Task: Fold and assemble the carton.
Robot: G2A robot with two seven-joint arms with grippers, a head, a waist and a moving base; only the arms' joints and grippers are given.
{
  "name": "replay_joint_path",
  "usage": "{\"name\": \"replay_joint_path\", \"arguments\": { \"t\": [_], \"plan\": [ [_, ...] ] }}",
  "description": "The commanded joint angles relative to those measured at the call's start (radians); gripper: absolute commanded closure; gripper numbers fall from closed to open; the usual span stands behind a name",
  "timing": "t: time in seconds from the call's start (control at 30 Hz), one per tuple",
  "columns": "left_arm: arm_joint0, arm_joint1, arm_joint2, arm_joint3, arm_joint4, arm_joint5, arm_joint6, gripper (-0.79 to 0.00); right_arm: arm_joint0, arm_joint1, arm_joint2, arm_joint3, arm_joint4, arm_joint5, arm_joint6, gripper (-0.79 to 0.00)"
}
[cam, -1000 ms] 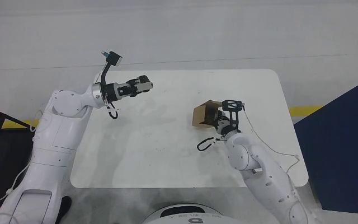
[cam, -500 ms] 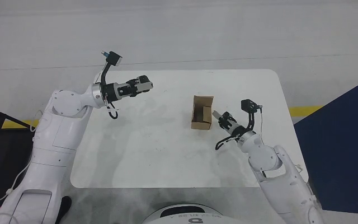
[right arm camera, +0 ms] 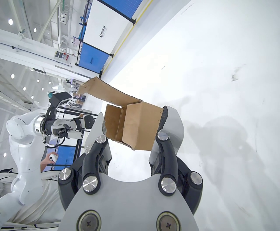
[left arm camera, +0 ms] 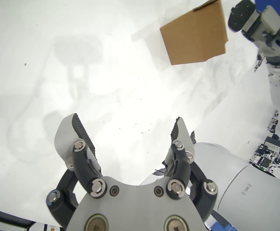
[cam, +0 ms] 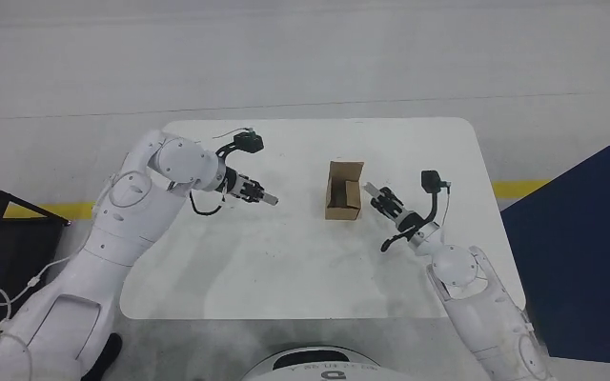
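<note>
A small brown carton (cam: 343, 190) stands on the white table (cam: 238, 267), its top open and one flap raised. The left wrist view shows its closed side (left arm camera: 194, 41). Its open inside (right arm camera: 140, 126) faces the right wrist camera. My right gripper (cam: 374, 195) is open just right of the carton, and its fingertips (right arm camera: 165, 109) stop a short gap from it. My left gripper (cam: 270, 200) hovers left of the carton, a short gap away. It is open (left arm camera: 126, 118) with nothing between the pads. Beyond the carton, the left wrist view catches the right gripper (left arm camera: 247, 19).
Bare white tabletop (cam: 286, 276) surrounds the carton on all sides. The table's right edge (cam: 496, 219) lies close behind the right arm. A dark blue panel (cam: 572, 257) stands off the table to the right.
The right gripper set the carton down and let go. The left arm lowered its gripper and turned it.
</note>
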Motion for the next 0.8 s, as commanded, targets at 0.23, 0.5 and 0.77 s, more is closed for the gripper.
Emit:
{"name": "replay_joint_path", "arguments": {
  "t": [0.23,0.5,0.77],
  "plan": [
    [-0.189,-0.146,0.237,0.267,-0.141,-0.002,0.158,-0.785,0.053,-0.008,-0.04,0.098,0.012,-0.062,0.012,-0.499],
    [-0.269,-0.254,0.339,0.459,-0.263,-0.069,0.178,-0.785,0.049,-0.004,-0.037,0.104,0.016,-0.1,0.067,-0.526],
    [-0.312,-0.343,0.403,0.595,-0.301,-0.098,0.206,-0.785,0.04,0.001,-0.039,0.088,-0.009,-0.106,0.105,-0.489]
  ]
}}
